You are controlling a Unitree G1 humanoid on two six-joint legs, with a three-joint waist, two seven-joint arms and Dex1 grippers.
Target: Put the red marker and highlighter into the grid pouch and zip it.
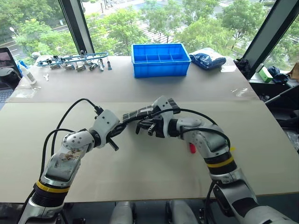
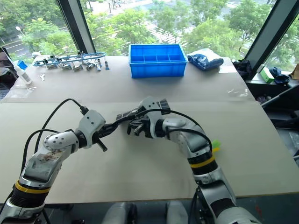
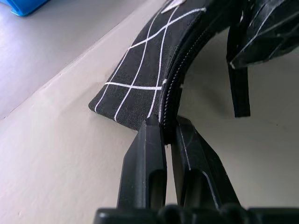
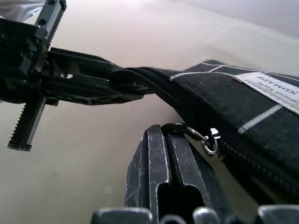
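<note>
Grid pouch [image 3: 140, 93] hangs lifted off the table [image 1: 149, 163] between my two sets of jaws, and that tells me I'm in the unzipping stage. My left gripper [image 3: 168, 130] has its jaws clamped tight on one end of the pouch, right at the zipper line, so that corner sits squeezed between the two fingers. My right gripper [image 4: 164, 135] has its jaws closed as well, with the zipper pull ring [image 4: 208, 140] just beside the tips; I judge they are pinching the pull cord, but the cord itself is hidden between the fingers, so I can't be sure.

What fits this: I see a bit of red [image 1: 192, 148] on the table under my right forearm, and a lime-green tip [image 2: 216, 143] poking out beside that same arm. If those are the red marker and the highlighter, then the loading isn't done and unzipping now makes sense. I can't tell how much of the zipper is already shut, nor what is inside the pouch.

The pouch's long axis runs from the left jaws across to the right jaws, roughly level, zipper edge along that same line. The white label [image 4: 275, 91] lies on the side face, past the right jaws
</note>
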